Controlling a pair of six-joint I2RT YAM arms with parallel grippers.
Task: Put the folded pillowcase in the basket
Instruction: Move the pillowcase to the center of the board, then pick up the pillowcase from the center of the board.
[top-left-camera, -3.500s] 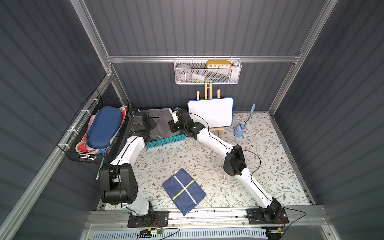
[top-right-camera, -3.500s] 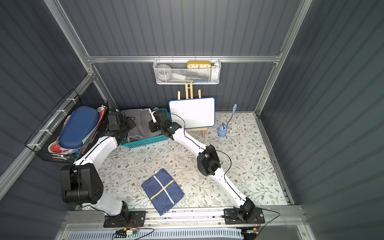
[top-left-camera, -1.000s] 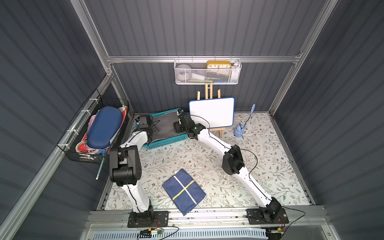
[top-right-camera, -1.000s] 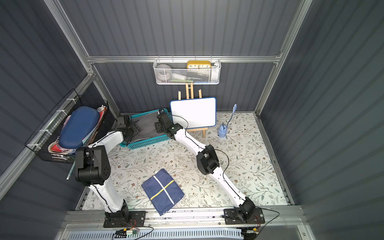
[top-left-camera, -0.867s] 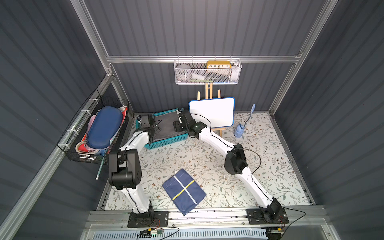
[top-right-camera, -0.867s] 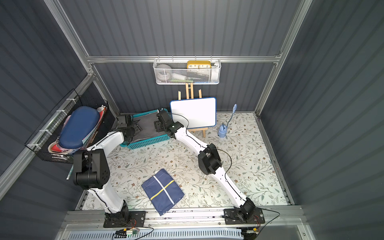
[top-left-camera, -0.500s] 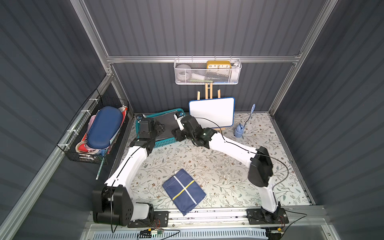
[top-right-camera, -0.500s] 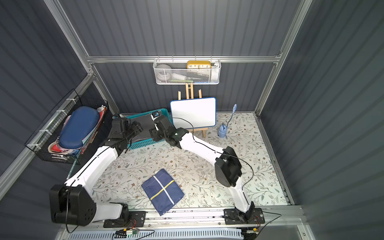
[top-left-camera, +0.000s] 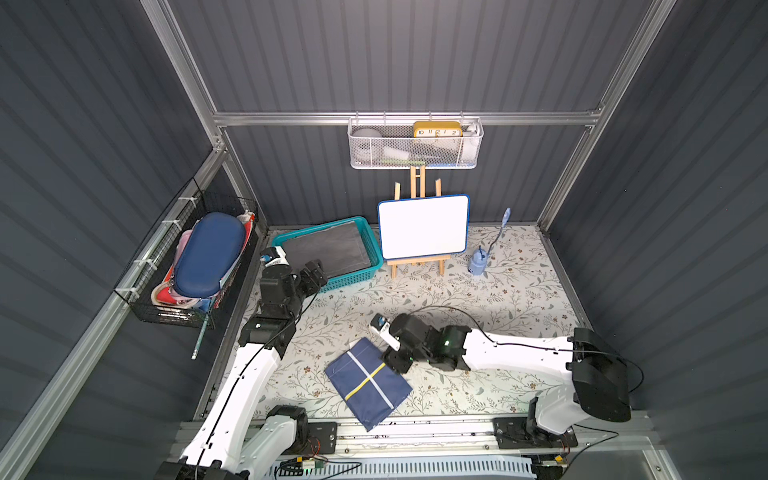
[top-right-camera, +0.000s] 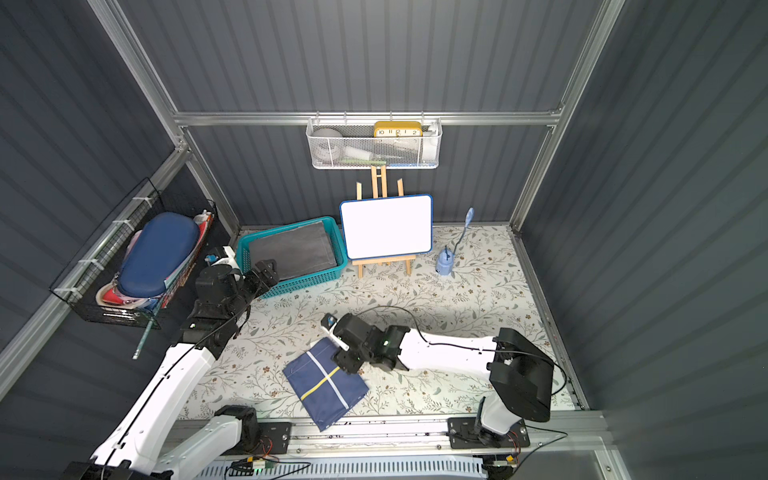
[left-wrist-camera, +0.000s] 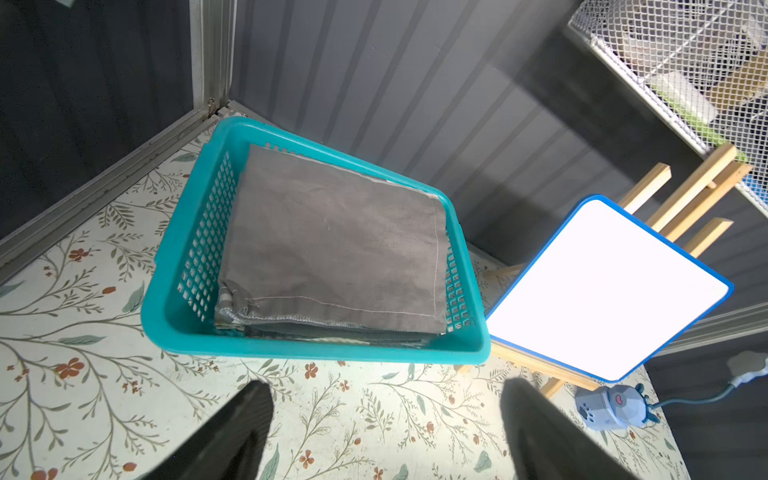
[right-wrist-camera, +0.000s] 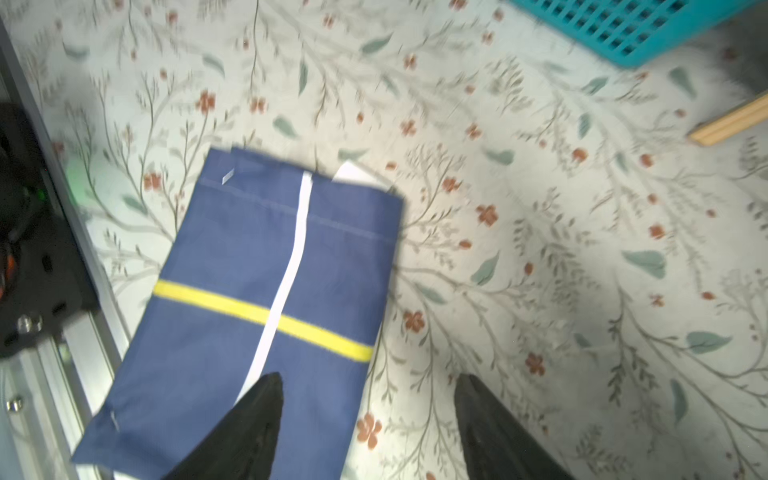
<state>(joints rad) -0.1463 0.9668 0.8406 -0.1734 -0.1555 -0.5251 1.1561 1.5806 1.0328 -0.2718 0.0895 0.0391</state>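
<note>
Jaws open, left arm (top-left-camera: 253, 374) and right arm (top-left-camera: 519, 357) have left the basket (top-left-camera: 353, 276)

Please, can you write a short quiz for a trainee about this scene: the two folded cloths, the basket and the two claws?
1. Fill in the gap: the left claw, in front of the teal basket, is ___ (open or shut).
2. True or false: the grey folded cloth lies outside the basket.
3. Which claw hangs over an edge of the navy folded pillowcase?
A. left claw
B. right claw
C. neither

Key:
1. open, with nothing between its fingers
2. false: it lies inside the basket
3. B
</note>
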